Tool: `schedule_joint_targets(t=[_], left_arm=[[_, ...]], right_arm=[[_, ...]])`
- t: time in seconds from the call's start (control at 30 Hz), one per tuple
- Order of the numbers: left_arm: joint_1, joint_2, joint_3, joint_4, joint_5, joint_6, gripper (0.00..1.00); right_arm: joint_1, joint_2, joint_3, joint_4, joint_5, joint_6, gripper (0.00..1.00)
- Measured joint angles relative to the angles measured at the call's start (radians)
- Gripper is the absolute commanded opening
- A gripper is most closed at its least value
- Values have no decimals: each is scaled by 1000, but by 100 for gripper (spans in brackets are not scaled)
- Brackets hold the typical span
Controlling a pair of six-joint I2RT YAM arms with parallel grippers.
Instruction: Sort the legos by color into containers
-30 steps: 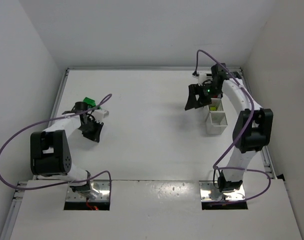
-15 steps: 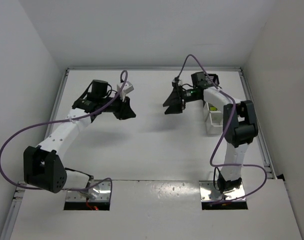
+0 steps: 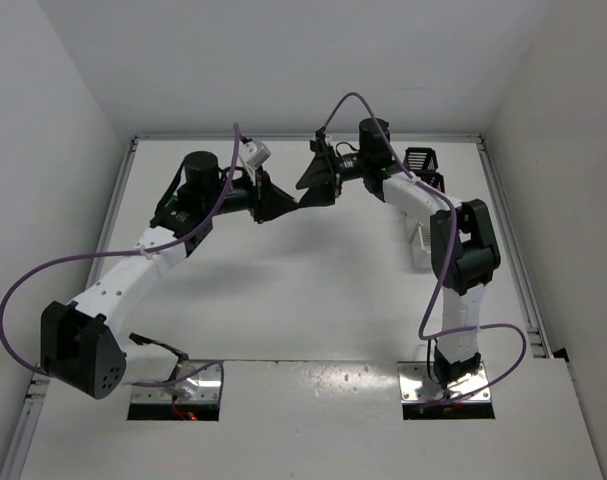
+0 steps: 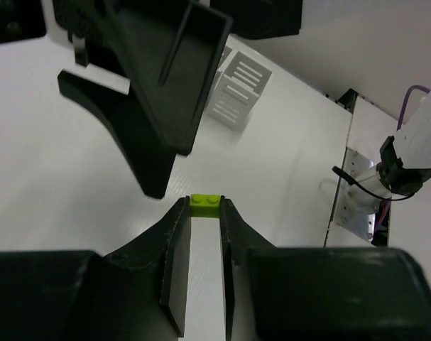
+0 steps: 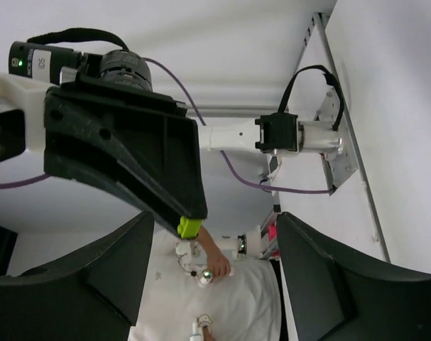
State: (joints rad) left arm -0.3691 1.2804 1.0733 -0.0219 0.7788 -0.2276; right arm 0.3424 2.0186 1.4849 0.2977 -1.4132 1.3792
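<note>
Your two arms meet tip to tip above the far middle of the table [image 3: 283, 300], well to the left of the bins. In the top view your left gripper [image 3: 281, 203] points right and your right gripper [image 3: 311, 186] points left, with their tips almost touching. The brick itself is too small to make out from up there.

On the left wrist camera, the left gripper's fingers [image 4: 174, 241] are drawn close together and pinch a single lime-yellow lego [image 4: 206, 203] at their very tips. They hold it by its two ends, and two studs show along its far edge. The right gripper's black fingers hang just beyond it, and one tip comes down just beside the brick on the picture's left.

On the right wrist camera, your right gripper's fingers [image 5: 94, 284] are spread wide at the lower corners of the view. The left gripper reaches in between them with the lime-yellow lego at its tip. The brick sits nearer the finger on the picture's left, and neither finger touches it.

A white slatted bin [image 4: 236, 92] stands on the table past both grippers in the left wrist view. In the top view a black slatted bin [image 3: 423, 160] sits near the far right corner, and a white bin [image 3: 419, 250] shows partly behind the right arm. You cannot tell what any of the bins hold.
</note>
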Motion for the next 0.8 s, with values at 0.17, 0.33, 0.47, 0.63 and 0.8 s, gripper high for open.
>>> schedule_joint_targets(t=[0.17,0.33,0.47,0.63,0.8], left_arm=[[-30,-5,-32,79,-45,-26,16],[-47,-5,-50,97,-84,-28,16],[-55,-5,-50,106,-105,-21,16],[-68,-5,-63,127,-129,-17,16],[-76,-5,-78,140,-159,-16,18]], right_arm=[[22,2,0,16,-1,48,70],[32,3,1,21,-1,84,69],[38,3,1,37,0,108,69],[55,3,3,45,0,126,69],[62,3,14,38,3,132,62]])
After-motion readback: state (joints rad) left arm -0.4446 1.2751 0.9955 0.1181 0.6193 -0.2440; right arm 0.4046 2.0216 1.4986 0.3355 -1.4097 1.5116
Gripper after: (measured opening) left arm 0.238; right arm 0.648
